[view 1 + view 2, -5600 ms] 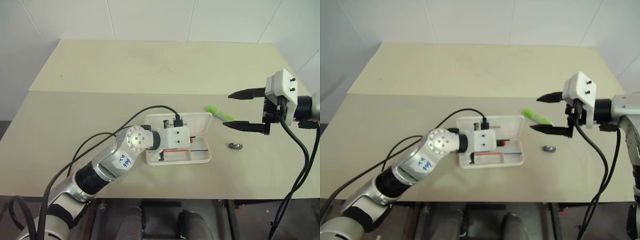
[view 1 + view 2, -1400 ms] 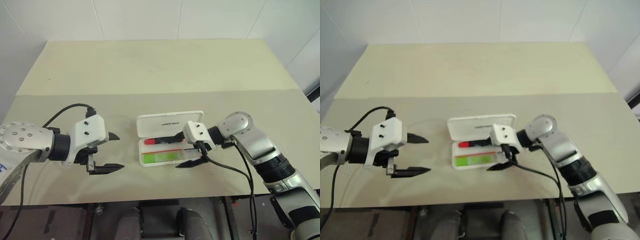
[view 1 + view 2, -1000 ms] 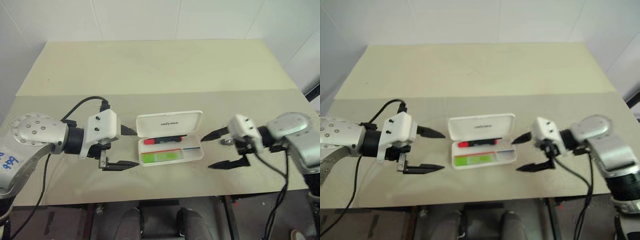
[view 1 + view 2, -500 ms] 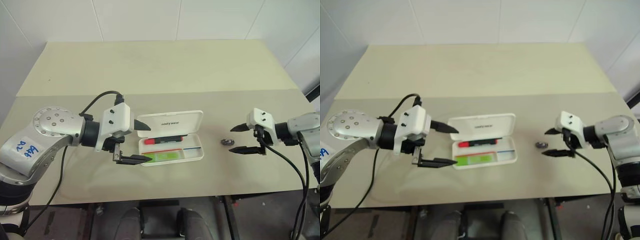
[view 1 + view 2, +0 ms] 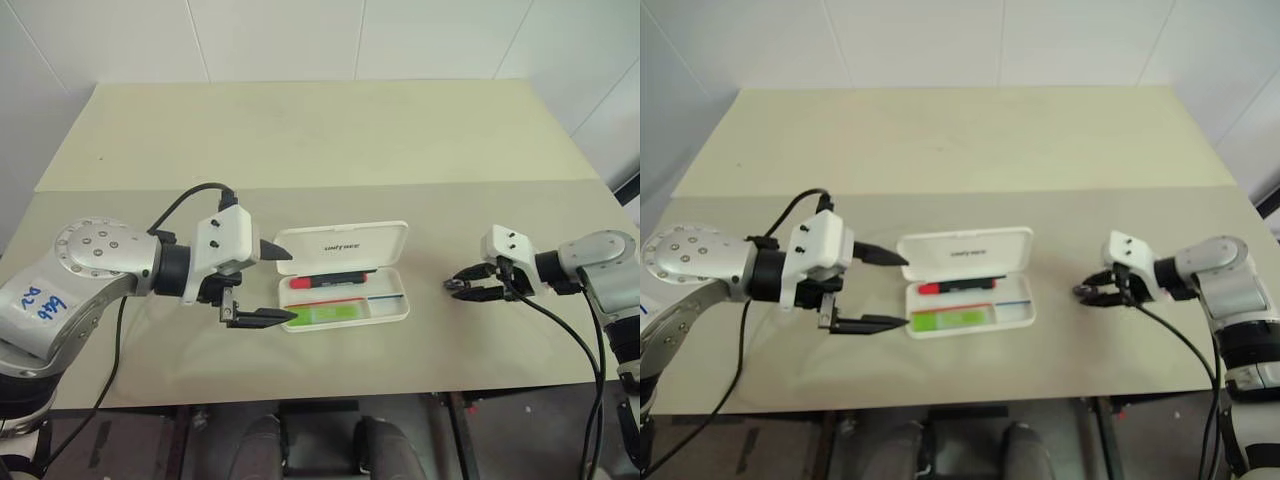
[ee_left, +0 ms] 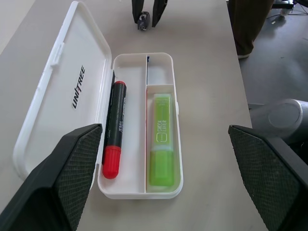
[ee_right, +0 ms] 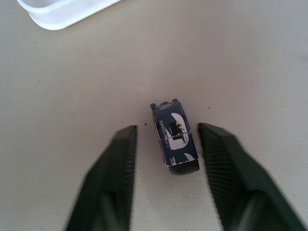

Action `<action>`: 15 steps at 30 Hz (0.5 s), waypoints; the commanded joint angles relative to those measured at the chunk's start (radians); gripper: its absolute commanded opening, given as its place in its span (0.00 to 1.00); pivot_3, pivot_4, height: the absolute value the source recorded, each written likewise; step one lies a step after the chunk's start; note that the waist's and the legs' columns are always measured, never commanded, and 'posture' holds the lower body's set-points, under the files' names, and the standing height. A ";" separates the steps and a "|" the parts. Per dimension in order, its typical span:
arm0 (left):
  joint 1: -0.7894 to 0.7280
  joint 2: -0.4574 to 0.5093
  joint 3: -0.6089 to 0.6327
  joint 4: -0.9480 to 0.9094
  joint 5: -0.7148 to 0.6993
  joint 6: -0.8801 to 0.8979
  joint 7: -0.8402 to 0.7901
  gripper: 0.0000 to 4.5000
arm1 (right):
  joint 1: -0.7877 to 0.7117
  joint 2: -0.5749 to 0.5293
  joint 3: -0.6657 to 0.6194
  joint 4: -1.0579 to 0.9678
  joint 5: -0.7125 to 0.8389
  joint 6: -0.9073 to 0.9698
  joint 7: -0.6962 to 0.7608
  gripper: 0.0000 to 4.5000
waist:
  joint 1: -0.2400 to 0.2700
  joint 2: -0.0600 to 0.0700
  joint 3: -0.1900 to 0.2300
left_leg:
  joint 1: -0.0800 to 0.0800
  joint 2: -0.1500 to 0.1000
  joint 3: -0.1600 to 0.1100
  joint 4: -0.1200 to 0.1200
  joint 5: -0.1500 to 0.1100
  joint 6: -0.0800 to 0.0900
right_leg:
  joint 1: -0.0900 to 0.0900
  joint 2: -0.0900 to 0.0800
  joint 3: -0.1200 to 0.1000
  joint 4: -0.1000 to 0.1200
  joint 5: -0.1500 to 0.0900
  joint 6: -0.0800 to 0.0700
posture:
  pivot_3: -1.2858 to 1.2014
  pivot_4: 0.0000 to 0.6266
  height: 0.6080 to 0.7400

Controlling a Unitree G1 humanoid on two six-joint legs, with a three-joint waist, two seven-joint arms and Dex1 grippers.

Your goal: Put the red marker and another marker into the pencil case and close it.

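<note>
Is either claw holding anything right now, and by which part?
Nothing is held. The right claw straddles a small dark blue printed block without touching it; the left claw is open.

"UNITREE" printed on pencil case (image 6: 57,120) lid.

I see the case (image 5: 345,300) lying open near the middle of the desk (image 5: 320,140), its lid (image 5: 340,243) folded back on the far side. In the tray, the marker (image 6: 114,129) lies in the compartment next to the lid and the highlighter (image 6: 163,138) in the near one. My left gripper (image 5: 272,286) sits at the case's left end. Well to the right, a small block (image 7: 175,139) rests between my right gripper's (image 7: 166,192) fingers.
</note>
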 commanded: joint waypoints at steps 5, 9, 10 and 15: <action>0.000 0.012 0.032 -0.036 -0.011 0.000 0.004 1.00 | 0.009 -0.067 -0.063 -0.232 0.098 0.019 0.103 0.08 | 0.001 0.000 0.000 | 0.000 0.000 0.000 0.000 0.000 0.000 | 0.000 0.000 0.000 0.000 0.000 0.000 | 0.52 0.24 1.00; 0.008 0.020 0.017 -0.029 0.009 0.000 0.007 1.00 | -0.012 -0.053 -0.091 -0.437 0.244 0.157 0.118 0.08 | 0.000 0.000 0.000 | 0.000 0.000 0.000 0.000 0.000 0.000 | 0.000 0.000 0.000 0.000 0.000 0.000 | 0.52 0.24 1.00; 0.011 0.023 0.011 -0.028 0.015 0.000 0.008 1.00 | -0.019 -0.046 -0.087 -0.468 0.262 0.177 0.112 0.08 | -0.002 0.000 0.000 | 0.000 0.000 0.000 0.000 0.000 0.000 | 0.000 0.000 0.000 0.000 0.000 0.000 | 0.52 0.24 1.00; 0.011 0.018 -0.002 -0.030 0.023 0.002 0.016 1.00 | -0.011 -0.008 -0.025 -0.539 0.272 0.203 0.083 0.08 | 0.003 0.000 0.000 | 0.000 0.000 -0.001 0.000 -0.001 0.000 | 0.000 0.000 0.000 0.000 0.000 0.000 | 0.52 0.24 1.00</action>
